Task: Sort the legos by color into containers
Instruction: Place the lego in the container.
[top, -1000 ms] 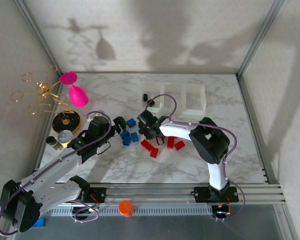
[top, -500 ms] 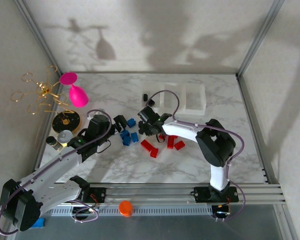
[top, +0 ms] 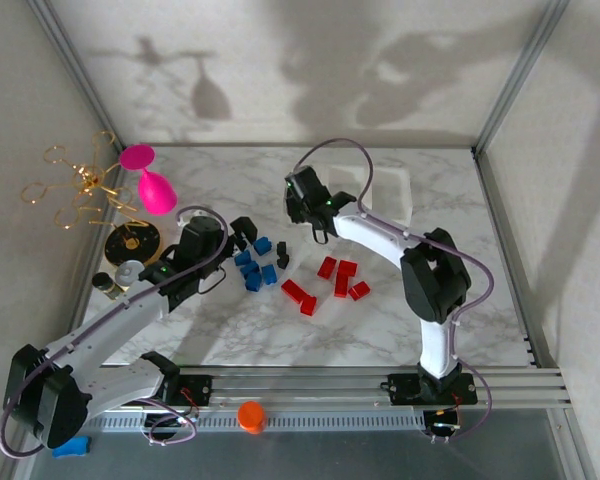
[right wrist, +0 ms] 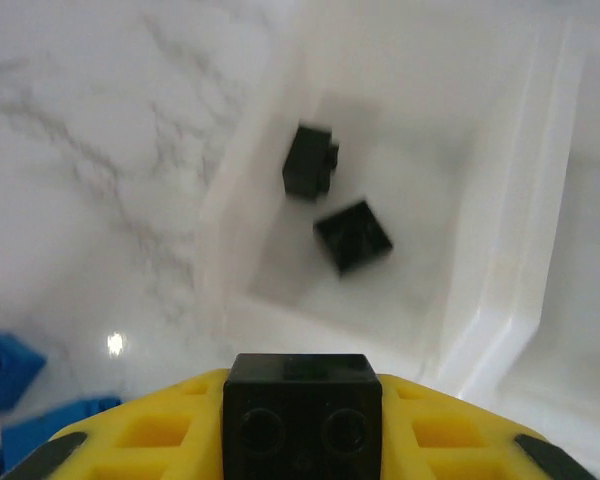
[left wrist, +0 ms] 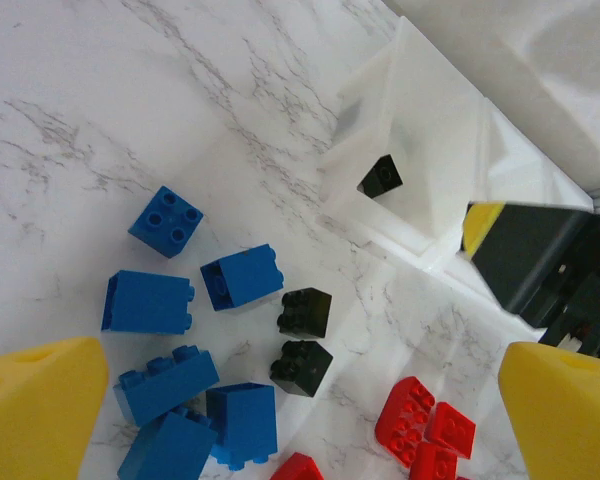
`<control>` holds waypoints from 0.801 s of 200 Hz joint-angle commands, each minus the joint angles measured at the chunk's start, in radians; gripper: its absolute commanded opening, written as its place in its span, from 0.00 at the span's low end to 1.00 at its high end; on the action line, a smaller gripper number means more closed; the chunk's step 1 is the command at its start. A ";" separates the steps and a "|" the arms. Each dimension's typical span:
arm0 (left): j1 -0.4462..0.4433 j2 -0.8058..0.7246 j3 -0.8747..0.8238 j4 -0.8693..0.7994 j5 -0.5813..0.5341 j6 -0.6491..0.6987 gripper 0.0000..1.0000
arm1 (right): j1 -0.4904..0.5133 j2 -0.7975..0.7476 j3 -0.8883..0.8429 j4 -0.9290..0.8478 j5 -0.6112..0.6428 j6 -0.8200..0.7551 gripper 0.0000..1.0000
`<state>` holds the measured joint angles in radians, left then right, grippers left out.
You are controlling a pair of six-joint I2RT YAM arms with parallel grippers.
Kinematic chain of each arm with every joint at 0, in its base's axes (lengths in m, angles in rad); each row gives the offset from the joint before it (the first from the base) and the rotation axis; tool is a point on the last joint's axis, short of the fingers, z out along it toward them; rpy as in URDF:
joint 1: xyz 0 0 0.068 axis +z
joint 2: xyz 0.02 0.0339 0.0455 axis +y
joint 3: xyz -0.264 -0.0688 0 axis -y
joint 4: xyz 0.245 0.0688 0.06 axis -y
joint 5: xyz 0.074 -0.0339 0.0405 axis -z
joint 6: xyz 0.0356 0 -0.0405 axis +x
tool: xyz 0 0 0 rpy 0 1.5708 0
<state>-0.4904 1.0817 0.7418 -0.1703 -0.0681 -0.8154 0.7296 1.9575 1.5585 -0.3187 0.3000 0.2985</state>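
Observation:
My right gripper (right wrist: 302,398) is shut on a black lego (right wrist: 302,425) and hangs just in front of the left compartment of the clear tray (right wrist: 500,300). Two black legos (right wrist: 308,160) (right wrist: 353,235) lie in that compartment. Seen from above, the right gripper (top: 298,195) sits at the tray's (top: 392,210) left end. My left gripper (left wrist: 300,420) is open, its yellow fingertips (left wrist: 35,410) wide apart above several blue legos (left wrist: 148,300), two black legos (left wrist: 305,312) and red legos (left wrist: 420,425). From above, the left gripper (top: 242,232) is just left of the blue pile (top: 255,270).
A pink goblet (top: 155,190), gold wire rings (top: 80,185), a black disc (top: 132,240) and a small jar (top: 130,272) stand at the left edge. Red legos (top: 340,278) lie mid-table. An orange knob (top: 250,415) sits on the front rail.
The right gripper has lifted a black lego out of the pile and carried it back to the tray's left compartment. The left arm has edged forward slightly.

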 commanded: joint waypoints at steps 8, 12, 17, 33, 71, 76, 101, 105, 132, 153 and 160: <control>0.022 0.060 0.028 0.069 -0.013 -0.011 1.00 | -0.030 0.107 0.111 0.007 0.029 -0.033 0.23; 0.025 0.069 0.032 0.070 -0.015 -0.010 1.00 | -0.030 0.120 0.126 0.007 0.029 -0.036 0.23; 0.028 0.079 0.035 0.073 -0.015 -0.009 1.00 | -0.030 0.138 0.146 0.006 0.034 -0.039 0.23; 0.036 0.109 0.045 0.093 0.000 -0.001 1.00 | -0.060 0.197 0.206 -0.004 0.058 -0.052 0.23; 0.044 0.136 0.065 0.107 0.004 0.022 1.00 | -0.080 0.302 0.307 -0.017 0.111 -0.071 0.25; 0.045 0.137 0.067 0.104 0.004 0.024 1.00 | -0.083 0.310 0.316 -0.016 0.115 -0.072 0.26; 0.051 0.133 0.062 0.101 0.001 0.033 1.00 | -0.096 0.343 0.353 -0.021 0.114 -0.076 0.34; 0.052 0.131 0.061 0.100 0.001 0.034 1.00 | -0.096 0.347 0.362 -0.030 0.115 -0.076 0.35; 0.054 0.117 0.052 0.107 0.007 0.035 1.00 | -0.096 0.328 0.366 -0.032 0.100 -0.070 0.42; 0.054 0.104 0.047 0.107 0.008 0.034 0.99 | -0.095 0.289 0.341 -0.031 0.091 -0.067 0.47; 0.053 0.099 0.047 0.104 0.008 0.034 1.00 | -0.095 0.275 0.333 -0.034 0.091 -0.066 0.48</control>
<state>-0.4469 1.2106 0.7784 -0.0792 -0.0662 -0.7998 0.6392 2.2860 1.9045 -0.3370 0.3897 0.2287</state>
